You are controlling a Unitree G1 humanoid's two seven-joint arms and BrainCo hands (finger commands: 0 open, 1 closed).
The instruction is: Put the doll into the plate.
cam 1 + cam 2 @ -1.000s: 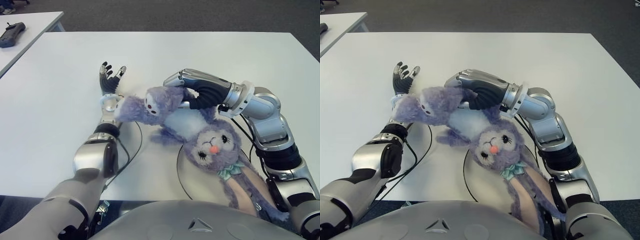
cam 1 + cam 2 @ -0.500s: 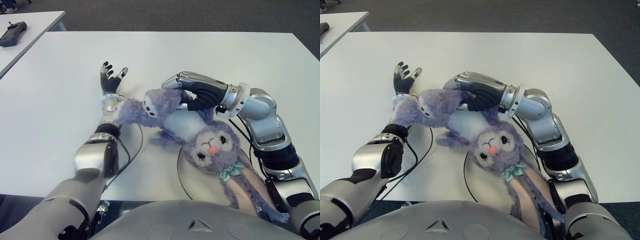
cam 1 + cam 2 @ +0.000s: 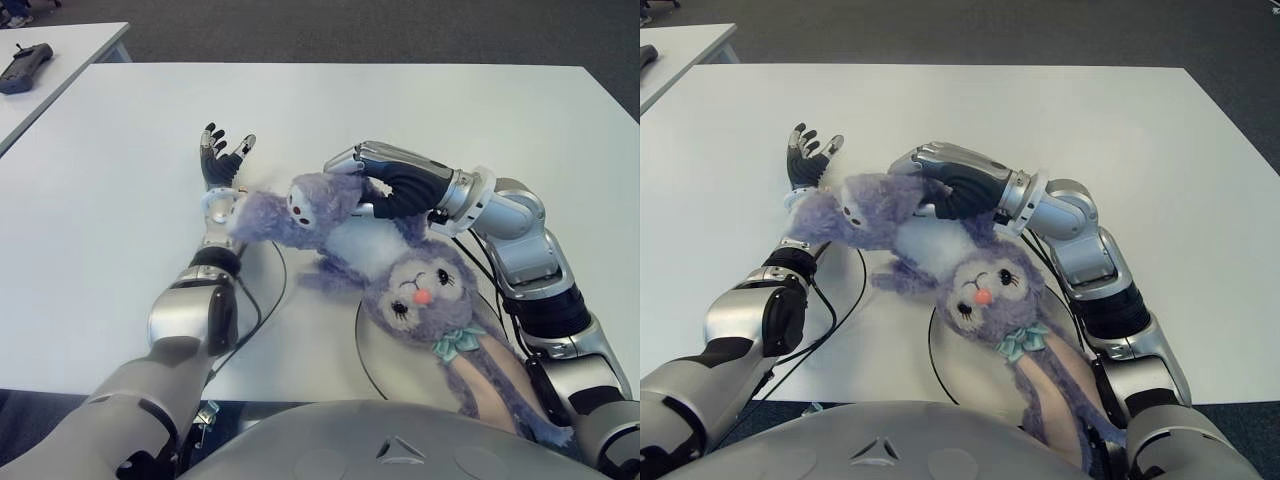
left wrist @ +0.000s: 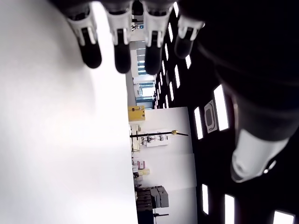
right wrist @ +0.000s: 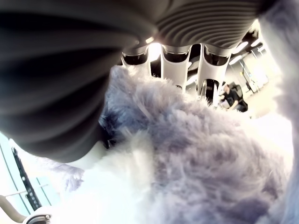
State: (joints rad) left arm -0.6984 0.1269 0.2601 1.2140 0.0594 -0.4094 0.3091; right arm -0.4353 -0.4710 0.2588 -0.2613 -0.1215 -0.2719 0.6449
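Curling around the doll [image 3: 385, 255] at its purple body, the fingers [image 5: 175, 63] of the right hand [image 3: 375, 185], closed on the plush just above its white belly. Holding the doll slung low, head toward the robot, feet stretching away toward the left hand [image 3: 222, 160]. Spreading loosely and gripping nothing, the left fingers [image 4: 119, 44], palm up just beyond the doll's feet.

Doll's head and long ears already lying over the plate [image 3: 372, 345], a pale round dish with a dark rim, nearest the robot; body and legs hanging outside it, across the white surface [image 3: 400, 110]. Whether the head is pressing on the plate or merely hovering over it, hard to tell.

Judging the step in hand as carrying the doll back and lowering it. For doing that well: drawing the right hand toward the plate's centre until the belly and legs are coming inside the rim, then easing down before letting go, since soft limbs tend to flop over an edge. Keeping the trailing feet clear of the left hand while pulling.

Plate otherwise holding nothing visible apart from the doll's head, ears and green bow [image 3: 452, 342].
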